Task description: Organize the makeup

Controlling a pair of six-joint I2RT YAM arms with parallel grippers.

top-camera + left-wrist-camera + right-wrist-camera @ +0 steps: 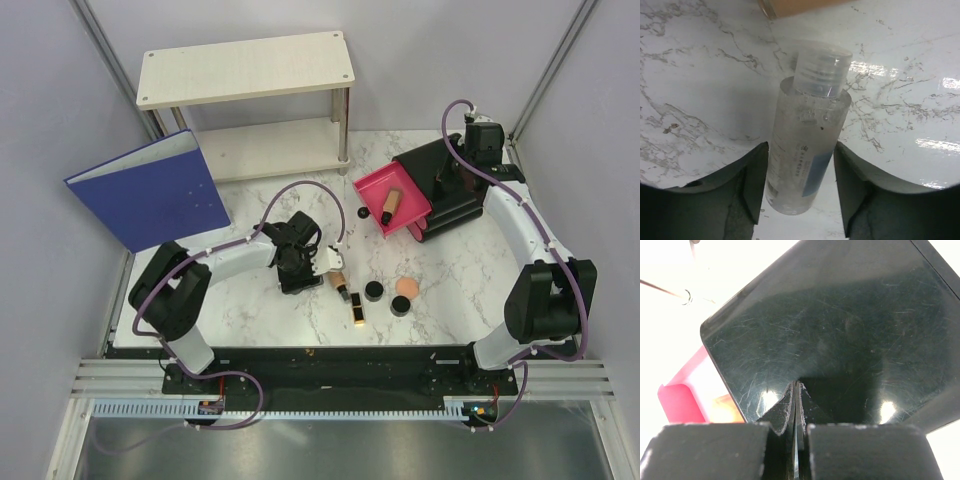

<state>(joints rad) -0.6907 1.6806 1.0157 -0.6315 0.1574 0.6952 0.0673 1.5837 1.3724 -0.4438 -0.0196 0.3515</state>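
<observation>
My left gripper (326, 262) (801, 146) is low over the marble table, its fingers closing in on both sides of a clear bottle (807, 150) with a clear cap, lying flat. A peach tube (339, 279) lies just past the bottle's cap. A black-and-gold lipstick (357, 308), two round black jars (374, 290) (400, 305) and a peach puff (406, 287) lie to the right. Another peach tube (390, 205) lies in the pulled-out pink drawer (372, 190). My right gripper (462, 180) (797, 384) is shut and empty, above the black organizer's top (840, 315).
The black organizer (440, 160) stands at the back right. A white two-level shelf (250, 70) stands at the back. A blue binder (150, 195) leans at the left. A small black piece (361, 213) lies left of the drawer.
</observation>
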